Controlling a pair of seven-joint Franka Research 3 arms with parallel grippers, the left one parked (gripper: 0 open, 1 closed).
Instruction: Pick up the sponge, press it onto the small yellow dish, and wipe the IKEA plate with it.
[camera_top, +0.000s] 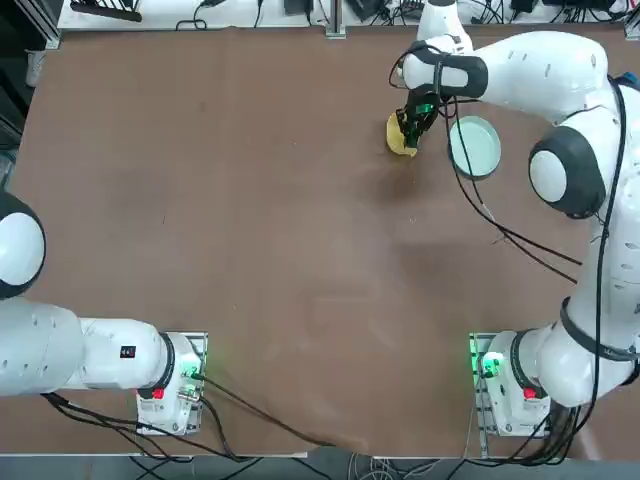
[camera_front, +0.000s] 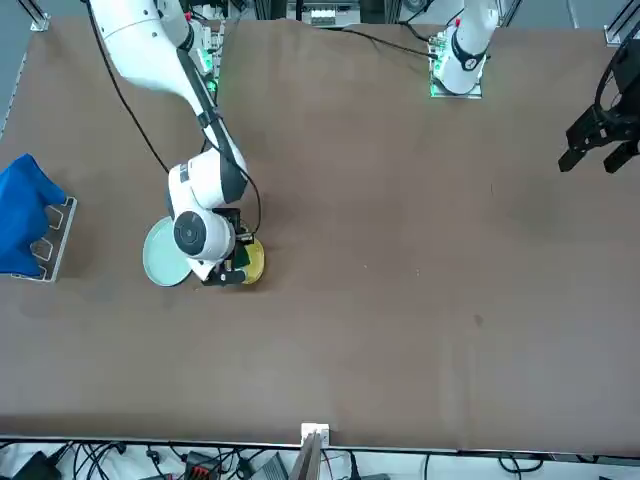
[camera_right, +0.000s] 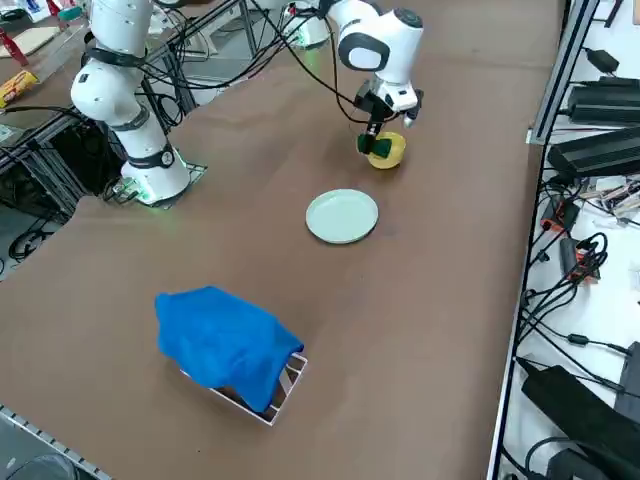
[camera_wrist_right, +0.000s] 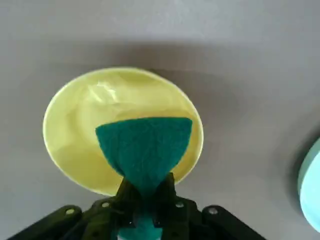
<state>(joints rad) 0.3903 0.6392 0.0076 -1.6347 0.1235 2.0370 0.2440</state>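
Wrist view gives me the clearest read: my right gripper has its fingers pinched tight on the sponge, which hangs over the middle of the small yellow dish. I judge I'm in the pressing step, though I can't tell whether the sponge touches the dish floor yet. Next I'd push down squarely into the dish, then lift clear of its rim and carry the sponge across to the IKEA plate, which sits just beside the dish on the tabletop. I count one sponge, one yellow dish and one plate.
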